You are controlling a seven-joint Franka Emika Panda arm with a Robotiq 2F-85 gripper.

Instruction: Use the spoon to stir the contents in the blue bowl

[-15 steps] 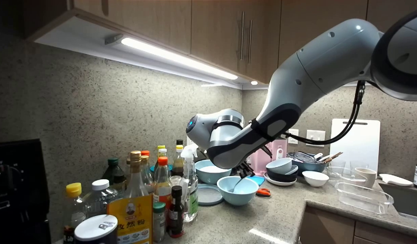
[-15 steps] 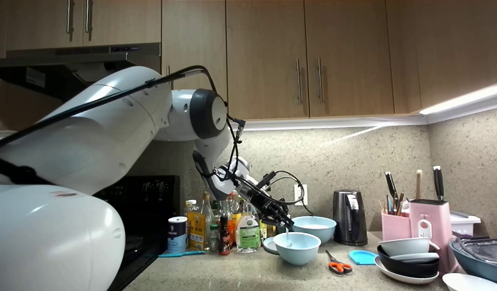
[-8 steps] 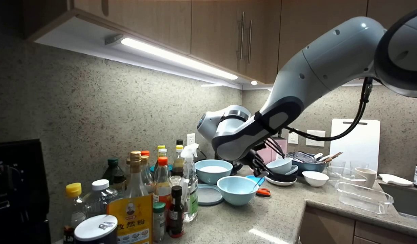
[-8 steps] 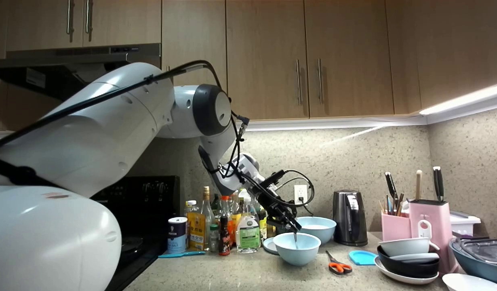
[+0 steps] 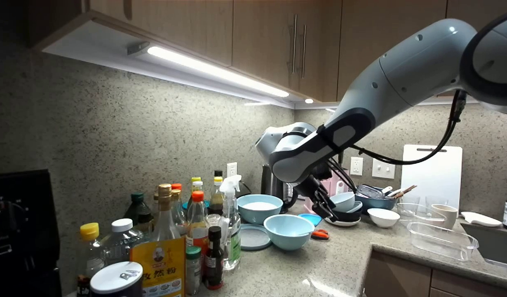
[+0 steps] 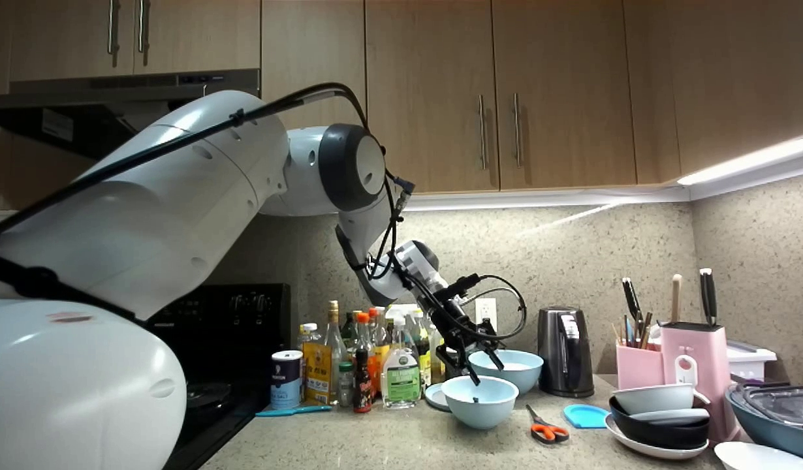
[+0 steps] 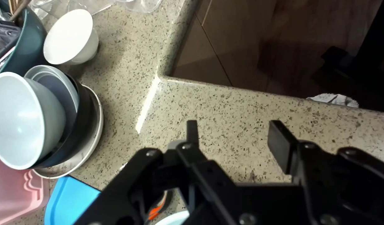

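Observation:
The blue bowl [image 5: 288, 233] stands upright on the counter, and its pale rim [image 7: 176, 217] shows at the bottom of the wrist view. My gripper [image 7: 232, 134] stands open, with bare countertop seen between its fingers and nothing held. In an exterior view the gripper [image 6: 487, 375] appears over and behind the bowl's rim; elsewhere the gripper [image 5: 327, 215] is to the bowl's right and higher. The spoon hardly shows: a faint pale streak inside the bowl may be part of it, and a small dark spot is seen there too. Its handle no longer rises from the rim.
Behind stands another turquoise bowl [image 5: 259, 208] with white contents. Orange-handled scissors [image 6: 548, 431] and a blue lid [image 6: 585, 416] lie nearby. Stacked dishes [image 7: 26, 122] are close to the gripper's side. Bottles [image 6: 401, 378] and a kettle [image 6: 565, 352] line the wall. The counter edge [image 7: 242, 90] runs across the wrist view.
My gripper has opened and let go of the spoon at the blue bowl. The arm has shifted to the right in both exterior views. The spoon's handle has dropped from sight.

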